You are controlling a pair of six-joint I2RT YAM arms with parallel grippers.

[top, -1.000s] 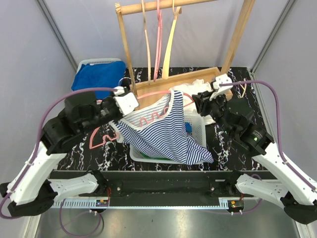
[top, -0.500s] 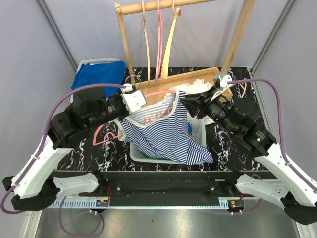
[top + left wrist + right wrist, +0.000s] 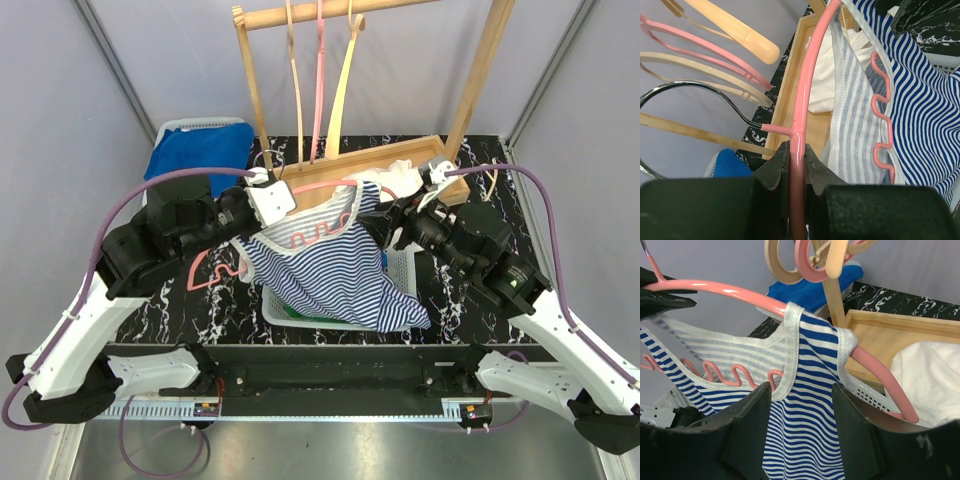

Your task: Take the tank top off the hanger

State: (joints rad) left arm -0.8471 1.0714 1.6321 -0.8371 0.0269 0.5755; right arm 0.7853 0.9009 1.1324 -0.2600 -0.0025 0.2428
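Observation:
A blue-and-white striped tank top (image 3: 335, 270) hangs from a pink hanger (image 3: 318, 187) over the white basket. My left gripper (image 3: 272, 200) is shut on the hanger's arm just below its metal hook (image 3: 700, 95); the pink bar (image 3: 801, 120) runs up between the fingers. My right gripper (image 3: 385, 215) is open, its fingers (image 3: 747, 425) straddling the tank top's right shoulder strap (image 3: 815, 355) where it sits on the hanger arm (image 3: 870, 367). The wavy pink lower bar (image 3: 725, 372) shows inside the neckline.
A white basket (image 3: 400, 265) sits under the top. A wooden rack (image 3: 350, 12) with hangers stands behind on a wooden tray (image 3: 330, 172) holding white cloth (image 3: 405, 172). A bin of blue cloth (image 3: 200, 150) is at back left. The other end of the pink hanger (image 3: 205, 275) sticks out left of the top.
My right gripper has moved left and closer to the right shoulder strap, its fingers now either side of it. The left gripper moved slightly right with the hanger earlier and now holds still.

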